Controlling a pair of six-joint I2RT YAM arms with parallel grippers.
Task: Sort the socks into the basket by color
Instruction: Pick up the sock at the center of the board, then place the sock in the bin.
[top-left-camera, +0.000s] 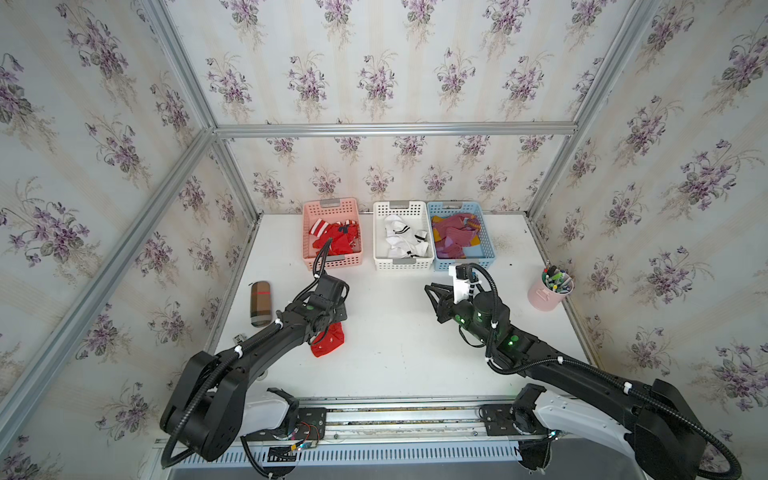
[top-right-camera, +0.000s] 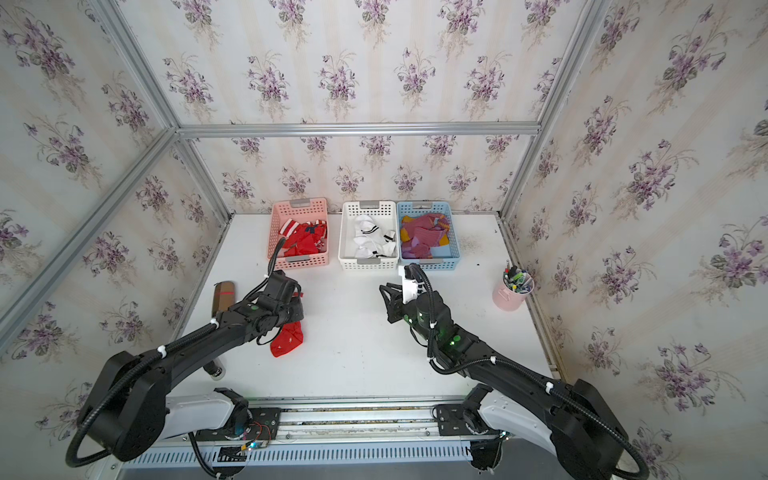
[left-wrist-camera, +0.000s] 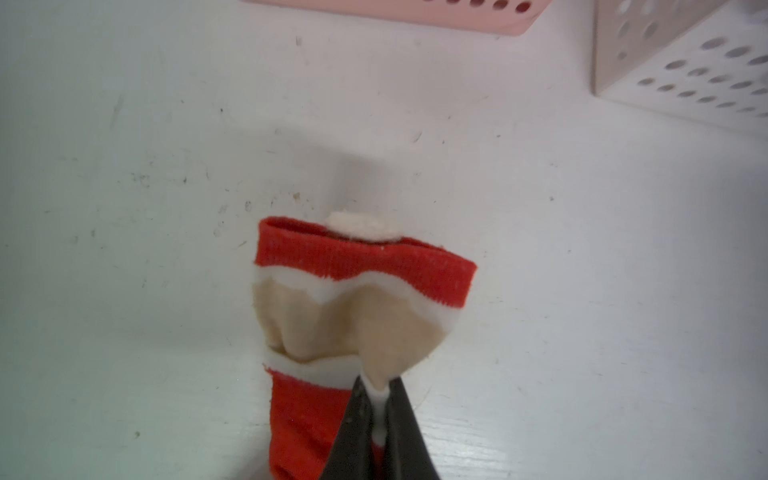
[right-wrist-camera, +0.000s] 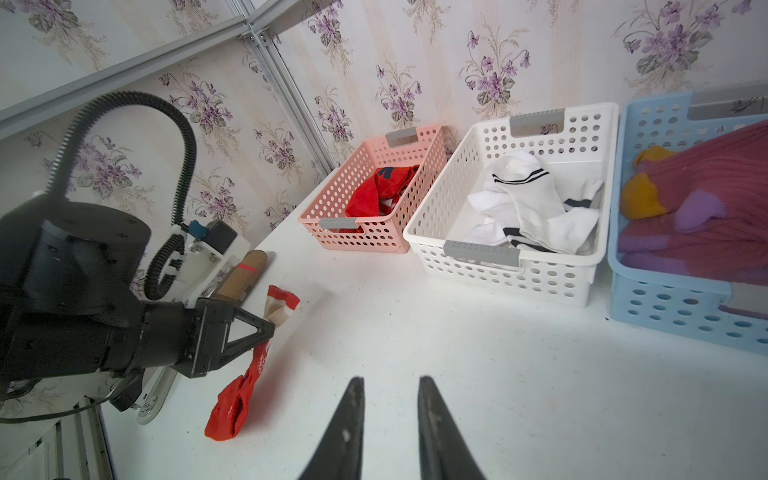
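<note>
Farthest to my left the brown plaid case (top-left-camera: 260, 303) lies near the table (top-left-camera: 399, 353) edge, and I should leave it alone. My left gripper (left-wrist-camera: 380, 386) is pinched shut on the red sock (left-wrist-camera: 365, 266), the only one I see outside the baskets. It bites a thin fold of the pale patch below the cuff, while the toe end rests on the table. That hold looks slim, so I judge I should lift slowly until the toe clears. Then I carry it over the near rim of the pink basket (top-left-camera: 345, 261), where the other red socks (top-left-camera: 332, 241) lie, before letting go. The white basket (top-left-camera: 403, 262) and blue basket (top-left-camera: 486, 249) hold their own colours. My right gripper (right-wrist-camera: 390, 384) hovers narrowly parted and empty, well clear.
</note>
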